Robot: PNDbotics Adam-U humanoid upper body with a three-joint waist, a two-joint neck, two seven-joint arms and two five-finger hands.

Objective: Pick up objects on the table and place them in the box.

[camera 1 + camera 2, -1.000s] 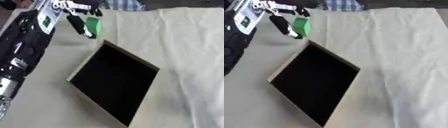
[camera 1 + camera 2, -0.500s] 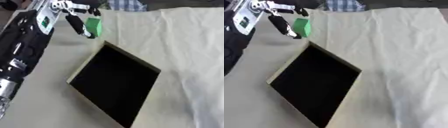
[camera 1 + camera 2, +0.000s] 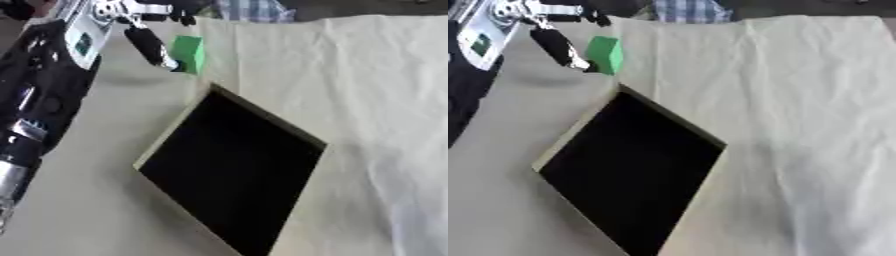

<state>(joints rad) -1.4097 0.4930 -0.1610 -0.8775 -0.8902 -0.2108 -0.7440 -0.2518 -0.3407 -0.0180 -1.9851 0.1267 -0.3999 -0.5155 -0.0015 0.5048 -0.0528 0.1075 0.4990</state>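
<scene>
Here, in the left eye view, the left hand (image 3: pixel 144 30) is open beside the green block (image 3: pixel 188 53), which rests just beyond the dark box's (image 3: pixel 171 131) far corner. In the right eye view, the block rests on the cloth up-left of the box opening; the right hand is out of sight.

The left robot hand (image 3: pixel 551 30) is open beside a green block (image 3: pixel 605 54) just beyond the dark box (image 3: pixel 562 145)

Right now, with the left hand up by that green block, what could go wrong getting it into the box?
The left hand does not hold the green block yet; if pinched only between fingertips, it might slip and land on the cloth. The block also sits beyond the box rim at its far corner, so an early release would probably miss the opening. The right hand is out of view.
</scene>
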